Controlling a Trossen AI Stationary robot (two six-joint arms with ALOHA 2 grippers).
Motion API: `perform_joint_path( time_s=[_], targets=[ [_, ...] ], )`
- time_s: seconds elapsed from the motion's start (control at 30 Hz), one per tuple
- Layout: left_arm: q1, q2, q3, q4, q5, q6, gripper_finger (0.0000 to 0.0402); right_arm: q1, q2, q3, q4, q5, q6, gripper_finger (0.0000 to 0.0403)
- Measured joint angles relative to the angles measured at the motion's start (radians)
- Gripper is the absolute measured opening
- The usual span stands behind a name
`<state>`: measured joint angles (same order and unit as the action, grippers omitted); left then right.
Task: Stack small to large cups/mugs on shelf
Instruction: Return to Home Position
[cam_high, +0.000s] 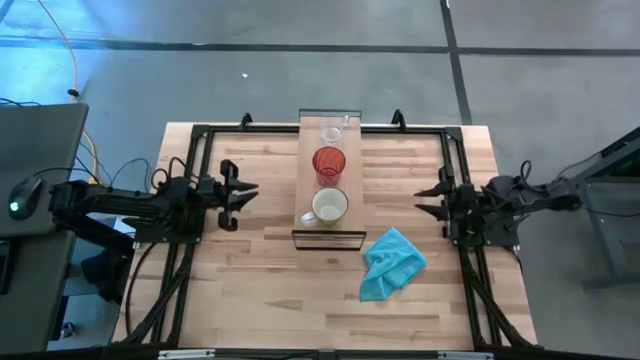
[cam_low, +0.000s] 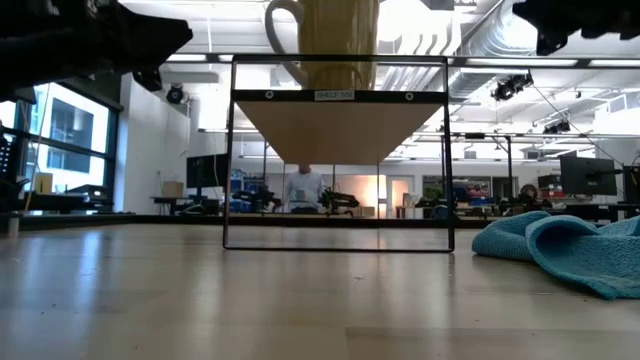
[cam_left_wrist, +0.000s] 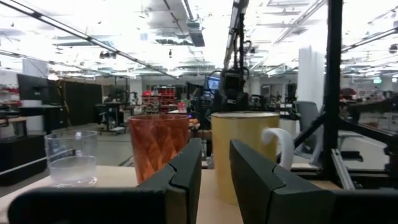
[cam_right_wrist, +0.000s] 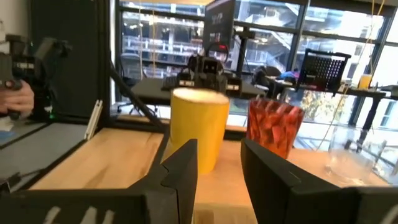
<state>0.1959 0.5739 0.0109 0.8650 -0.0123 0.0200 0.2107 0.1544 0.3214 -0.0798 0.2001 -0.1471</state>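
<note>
Three vessels stand in a row on the shelf (cam_high: 329, 180), a long light-wood board with dark frames at its ends: the tiny clear glass (cam_high: 331, 133) at the far end, the red cup (cam_high: 329, 161) in the middle, the cream handled mug (cam_high: 328, 206) at the near end. Each rests upright on its base. My left gripper (cam_high: 246, 194) hovers open left of the shelf, level with the mug (cam_left_wrist: 244, 155) and red cup (cam_left_wrist: 157, 144). My right gripper (cam_high: 424, 198) hovers open on the shelf's right, facing the mug (cam_right_wrist: 198, 127), red cup (cam_right_wrist: 274, 126) and glass (cam_right_wrist: 360, 152).
A crumpled teal cloth (cam_high: 391, 263) lies on the planked table near the shelf's near right corner, also low at the right in the low view (cam_low: 565, 246). A dark frame (cam_high: 200, 131) runs around the table's edges. Bare wood (cam_high: 280, 290) stretches toward the near edge.
</note>
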Motion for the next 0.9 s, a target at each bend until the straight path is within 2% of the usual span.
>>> perform_joint_path(
  time_s=[0.2, 0.47, 0.73, 0.9],
  targets=[
    [0.0, 0.0, 0.0, 0.0, -0.008, 0.01, 0.0074, -0.051, -0.054, -0.056, 0.013, -0.003, -0.011, 0.0116],
    [0.0, 0.0, 0.0, 0.0, -0.026, 0.009, 0.0074, -0.137, -0.121, -0.092, 0.079, -0.088, -0.039, 0.0116],
    [0.0, 0.0, 0.0, 0.0, -0.034, 0.009, 0.0074, -0.204, -0.139, -0.162, 0.209, -0.1, -0.083, 0.0116],
    [0.0, 0.0, 0.0, 0.0, -0.034, 0.009, 0.0074, -0.242, -0.138, -0.196, 0.22, -0.1, -0.08, 0.0116]
  ],
)
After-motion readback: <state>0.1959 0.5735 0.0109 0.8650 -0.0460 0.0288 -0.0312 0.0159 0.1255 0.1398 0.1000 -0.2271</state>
